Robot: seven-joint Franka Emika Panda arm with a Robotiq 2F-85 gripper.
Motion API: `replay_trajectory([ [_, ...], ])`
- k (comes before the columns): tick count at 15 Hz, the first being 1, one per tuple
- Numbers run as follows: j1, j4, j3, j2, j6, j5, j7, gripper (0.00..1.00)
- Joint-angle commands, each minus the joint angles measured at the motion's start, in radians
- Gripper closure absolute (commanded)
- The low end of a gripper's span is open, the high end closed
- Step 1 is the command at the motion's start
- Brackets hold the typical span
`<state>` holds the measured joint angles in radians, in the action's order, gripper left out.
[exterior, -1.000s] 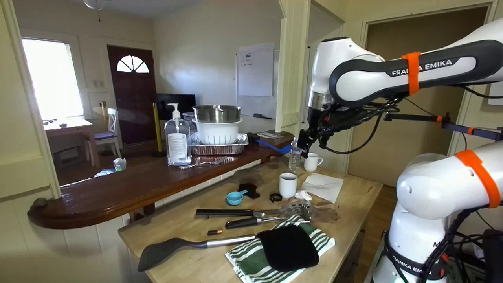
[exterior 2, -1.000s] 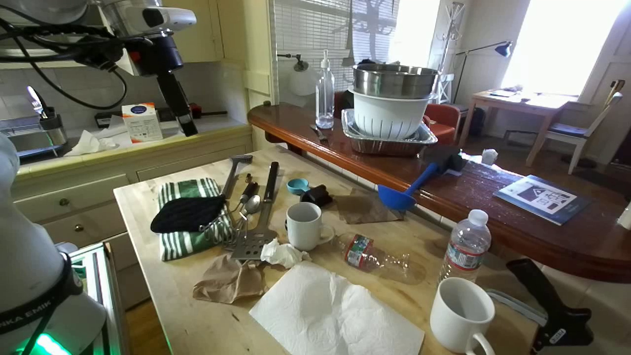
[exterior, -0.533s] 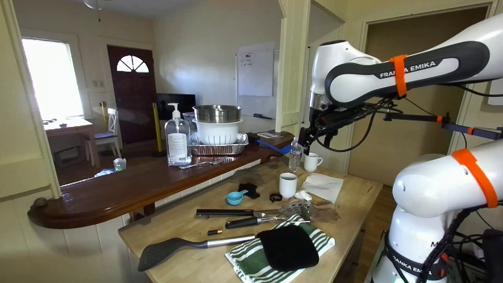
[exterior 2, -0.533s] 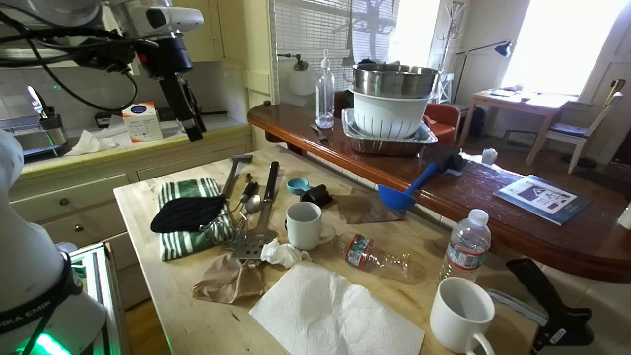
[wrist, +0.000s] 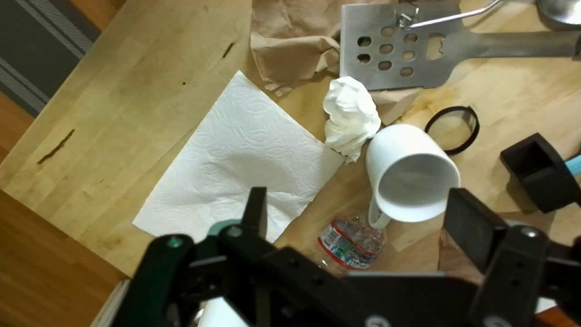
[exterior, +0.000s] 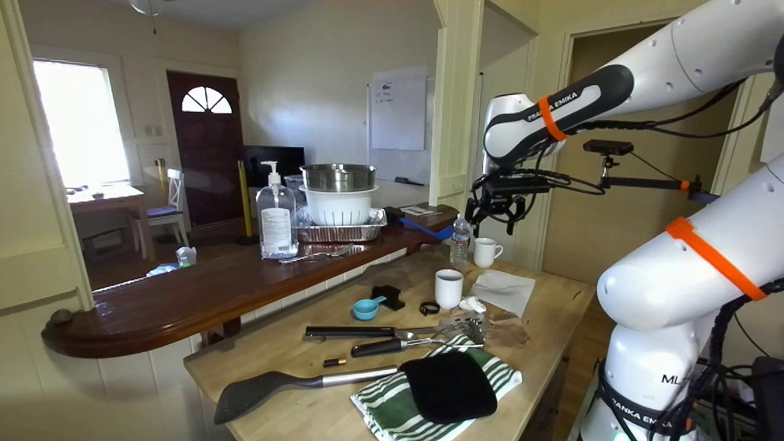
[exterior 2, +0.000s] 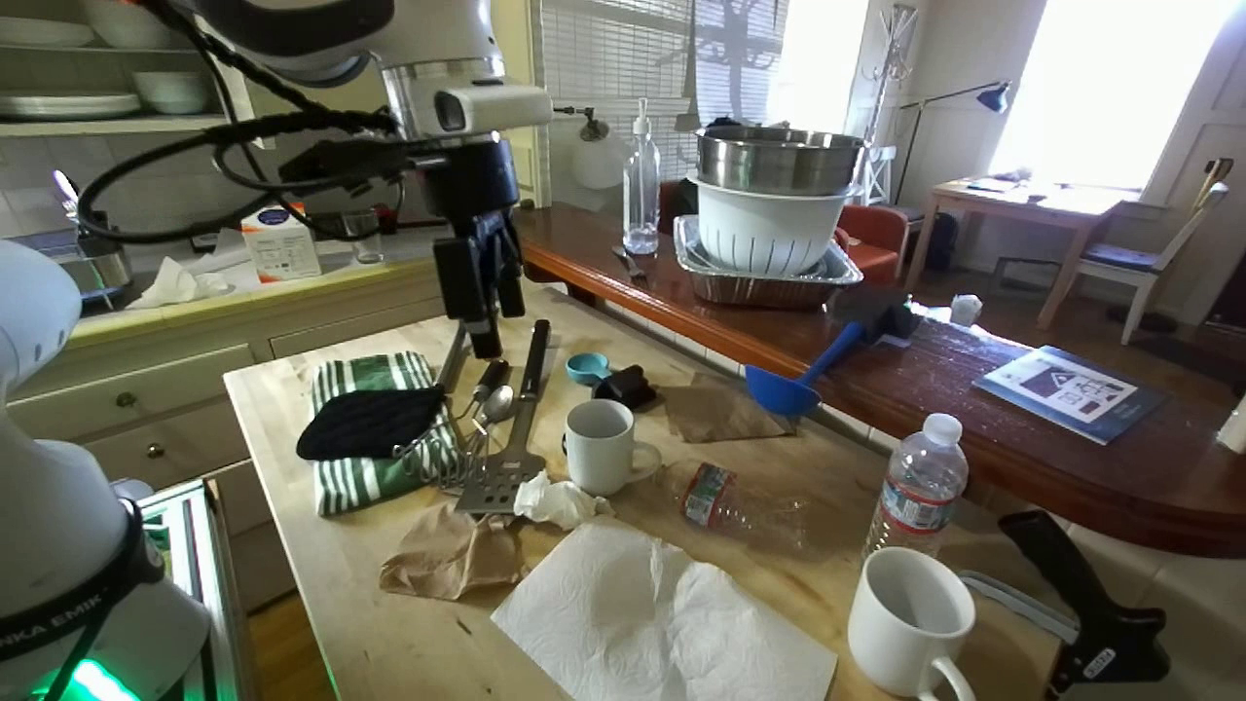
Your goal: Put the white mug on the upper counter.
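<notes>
"White mug [wrist: 413,175]. Where?"

"Below the gripper [exterior: 493,231], nearer one finger [wrist: 474,227]. Both fingers are wide apart, holding nothing."

"What might go wrong?"

"Coming down crooked, that finger could tip it or bump the bottle [wrist: 349,244] beside it."

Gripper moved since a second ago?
Yes. In an exterior view the gripper has gone rightward and down: earlier above the striped towel in the picture, it now shows right of it, nearer the white mug beside the crumpled tissue.
</notes>
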<state>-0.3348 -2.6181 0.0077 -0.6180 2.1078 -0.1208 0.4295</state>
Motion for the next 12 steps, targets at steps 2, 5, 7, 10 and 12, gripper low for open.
replay_trajectory([
  [2, 0.016, 0.005, -0.013, 0.01, -0.003, -0.009, 0.006, 0.0],
  [5, 0.018, 0.001, -0.006, -0.017, -0.004, -0.009, 0.006, 0.0],
  [7, 0.005, 0.01, -0.004, 0.023, 0.04, -0.003, 0.045, 0.0],
  [10, 0.003, 0.055, -0.028, 0.125, 0.091, 0.07, 0.12, 0.0],
  [12, 0.005, 0.074, -0.038, 0.196, 0.151, 0.106, 0.159, 0.0],
])
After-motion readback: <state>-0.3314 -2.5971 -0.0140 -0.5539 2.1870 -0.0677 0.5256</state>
